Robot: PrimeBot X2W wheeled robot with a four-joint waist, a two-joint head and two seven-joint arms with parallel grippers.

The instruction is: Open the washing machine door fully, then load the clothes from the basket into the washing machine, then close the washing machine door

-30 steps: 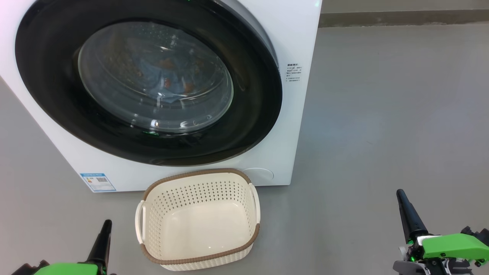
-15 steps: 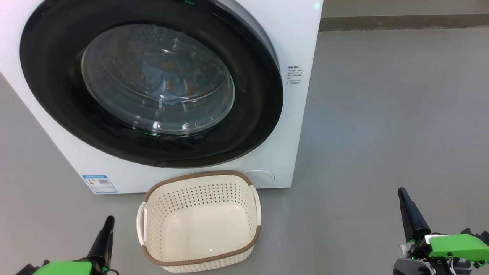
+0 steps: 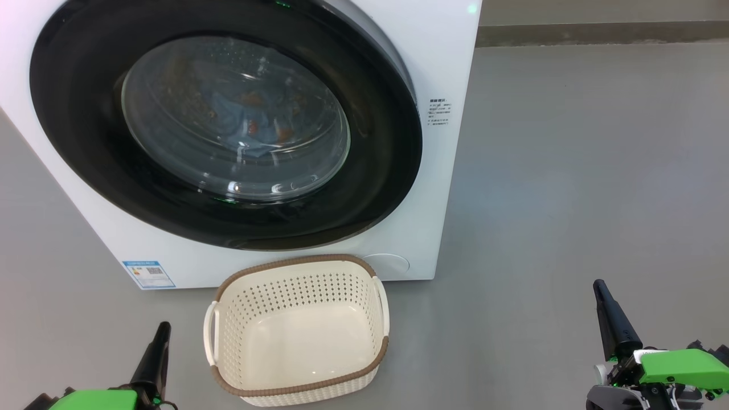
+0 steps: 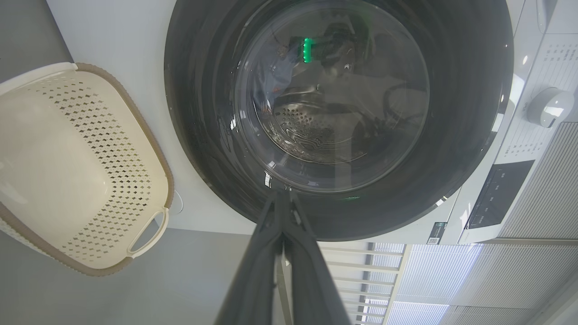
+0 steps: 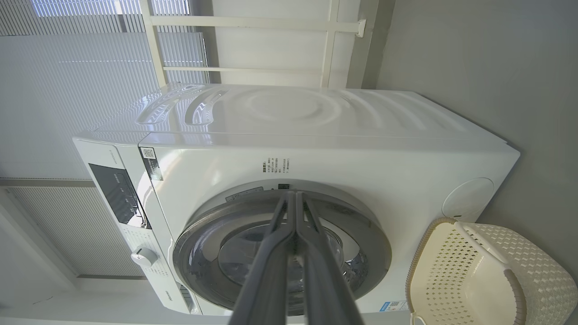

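The white washing machine (image 3: pixel 447 188) stands ahead of me, and its black-rimmed washing machine door (image 3: pixel 387 142) lies shut against the front. Through the glass I see the light blue clothes (image 3: pixel 250 117) inside the drum. On the floor just in front stands the cream basket (image 3: pixel 296 260), with nothing in it. My left gripper (image 3: pixel 164 327) is shut, low at the basket's left. My right gripper (image 3: pixel 597 283) is shut, well to the basket's right. In the left wrist view the left gripper (image 4: pixel 281 194) points at the door (image 4: pixel 203 135), beside the basket (image 4: pixel 90 131). In the right wrist view the right gripper (image 5: pixel 293 194) points at the machine (image 5: pixel 361 149).
Grey floor (image 3: pixel 569 171) stretches to the machine's right up to a dark skirting (image 3: pixel 598 31) at the back. A blue label (image 3: pixel 149 274) marks the machine's lower left corner. The control panel has a white knob (image 4: pixel 546 106).
The head view shifted slightly a second ago, so the whole picture sits a little lower. The door, the basket and both grippers have not moved since.
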